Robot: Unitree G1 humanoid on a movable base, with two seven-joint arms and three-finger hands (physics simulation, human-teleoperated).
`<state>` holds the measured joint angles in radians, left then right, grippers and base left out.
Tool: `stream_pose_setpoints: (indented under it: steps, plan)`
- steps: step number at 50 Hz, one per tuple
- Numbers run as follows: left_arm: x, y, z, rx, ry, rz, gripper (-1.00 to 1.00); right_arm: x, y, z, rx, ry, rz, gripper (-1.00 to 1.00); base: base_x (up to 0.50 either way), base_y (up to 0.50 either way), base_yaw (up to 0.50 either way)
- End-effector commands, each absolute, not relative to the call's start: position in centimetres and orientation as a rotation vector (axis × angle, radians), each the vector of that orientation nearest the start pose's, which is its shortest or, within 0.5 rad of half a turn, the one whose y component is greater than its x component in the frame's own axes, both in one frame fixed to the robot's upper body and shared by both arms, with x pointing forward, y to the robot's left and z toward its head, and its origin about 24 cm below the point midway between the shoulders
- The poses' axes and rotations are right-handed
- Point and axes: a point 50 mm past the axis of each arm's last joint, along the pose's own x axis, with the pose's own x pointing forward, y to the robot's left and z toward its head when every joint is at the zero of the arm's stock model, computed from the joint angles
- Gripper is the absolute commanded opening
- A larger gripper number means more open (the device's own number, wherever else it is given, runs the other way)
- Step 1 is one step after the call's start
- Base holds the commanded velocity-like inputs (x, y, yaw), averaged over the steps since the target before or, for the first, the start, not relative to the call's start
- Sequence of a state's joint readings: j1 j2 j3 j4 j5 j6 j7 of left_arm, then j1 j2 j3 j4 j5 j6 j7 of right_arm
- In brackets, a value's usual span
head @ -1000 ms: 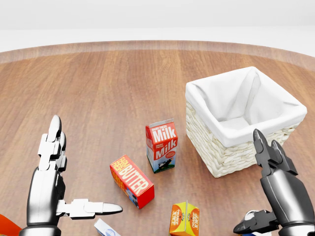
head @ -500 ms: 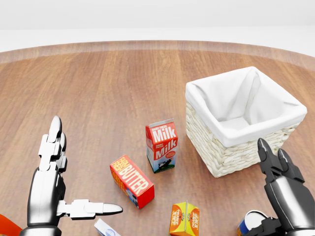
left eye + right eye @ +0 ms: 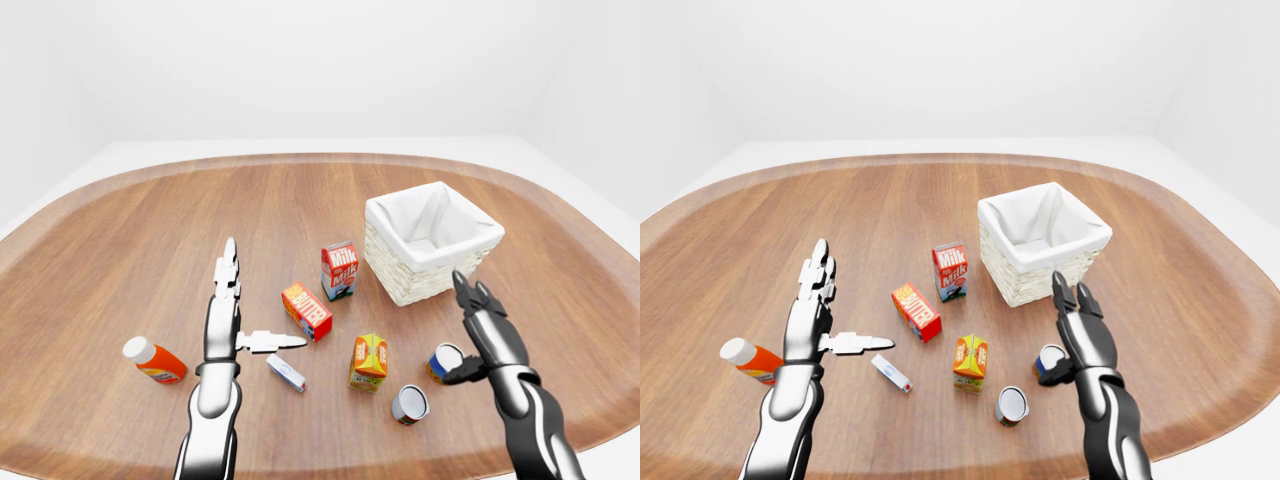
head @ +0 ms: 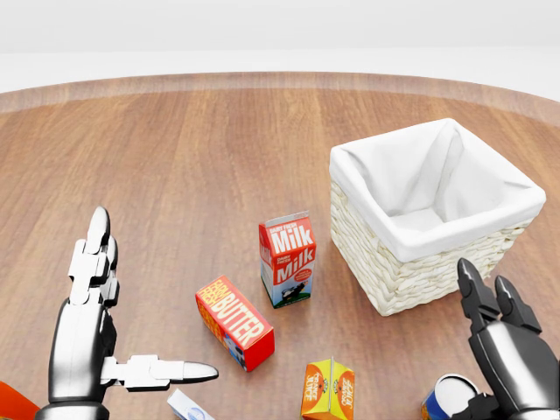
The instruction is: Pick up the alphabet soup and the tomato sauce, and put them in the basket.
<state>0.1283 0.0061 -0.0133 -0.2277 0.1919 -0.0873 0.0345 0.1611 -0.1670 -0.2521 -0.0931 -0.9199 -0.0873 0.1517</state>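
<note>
Nearest, in the left-eye view: a grey can (image 3: 409, 404) standing on the wooden table (image 3: 120, 250), top end up. Just beyond, a blue can (image 3: 444, 361) stands beside the right hand (image 3: 478, 335); thumb close to it, fingers spread, nothing grasped. Which can is soup and which sauce, cannot tell. Left hand (image 3: 232, 320) flat, fingers extended, empty. Orange carton (image 3: 369, 360), small white box (image 3: 286, 372), bottle (image 3: 153, 360) at left. Farther: butter box (image 3: 307, 311), milk carton (image 3: 339, 270), then the cloth-lined basket (image 3: 432, 243), apart from both cans.

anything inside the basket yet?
Only the white cloth liner shows inside the basket. No cans visible. The bottom nearest the camera is hidden by the rim, so that part can't be checked.
</note>
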Motion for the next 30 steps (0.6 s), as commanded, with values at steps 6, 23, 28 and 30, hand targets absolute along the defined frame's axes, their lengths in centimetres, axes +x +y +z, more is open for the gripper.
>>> stream_pose_setpoints:
  steps: [6,23,28,30]
  plan:
    - [22.75,15.47,7.29,0.198,-0.189,0.055,1.0,21.27,-24.13,3.08,-1.144,0.213,-0.041,1.0,0.0,0.0,0.0]
    - [22.75,15.45,7.44,0.198,-0.195,0.055,1.0,21.28,-24.43,3.57,-1.226,0.201,-0.069,1.0,0.0,0.0,0.0]
    - [22.73,15.42,7.49,0.197,-0.197,0.055,1.0,21.29,-24.37,3.77,-1.245,0.189,-0.08,1.0,0.0,0.0,0.0]
    - [22.75,15.43,7.42,0.197,-0.194,0.055,1.0,21.23,-24.34,3.73,-1.25,0.19,-0.079,1.0,0.0,0.0,0.0]
